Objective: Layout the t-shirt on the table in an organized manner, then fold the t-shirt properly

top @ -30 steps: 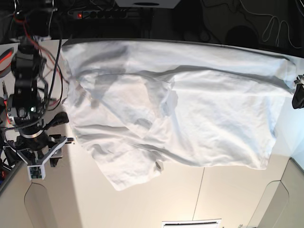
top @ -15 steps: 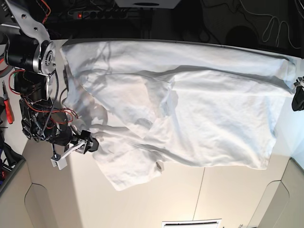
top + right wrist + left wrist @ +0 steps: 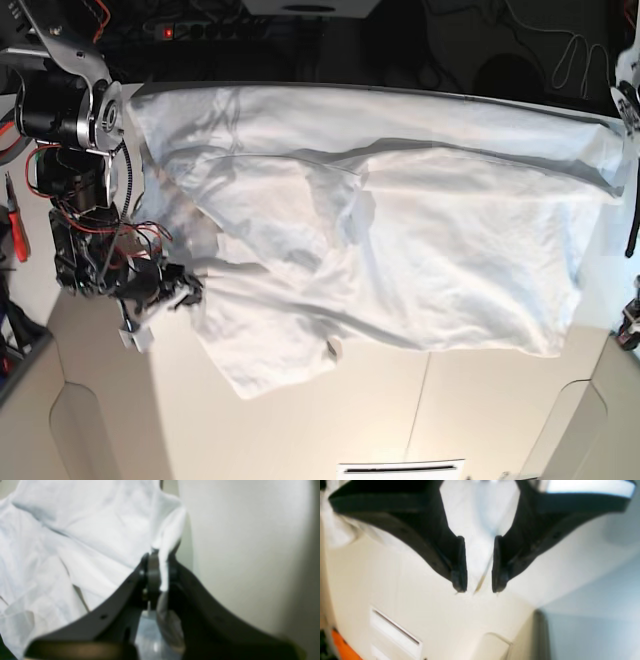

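The white t-shirt [image 3: 400,240] lies spread and wrinkled across the table [image 3: 330,420], with a sleeve flap folded toward the front left. My right gripper [image 3: 190,288] sits at the shirt's left edge. In the right wrist view it [image 3: 160,557] is shut on a pinched fold of the t-shirt [image 3: 87,530], above bare table [image 3: 250,542]. My left gripper [image 3: 478,590] hovers over the table [image 3: 382,580] with its jaws a little apart and nothing clearly clamped. The t-shirt [image 3: 342,530] shows at the upper left behind it. In the base view only part of the left arm [image 3: 630,100] shows, at the right edge.
A power strip [image 3: 240,30] and loose cables [image 3: 570,50] lie behind the table's far edge. A white slotted plate [image 3: 400,467] sits at the front edge. A red-handled tool [image 3: 15,215] lies to the left, beside the right arm's base.
My right arm swung in from the front left to the shirt's left edge, and its gripper closed on the cloth. The left gripper left its spot beside the shirt's right edge.
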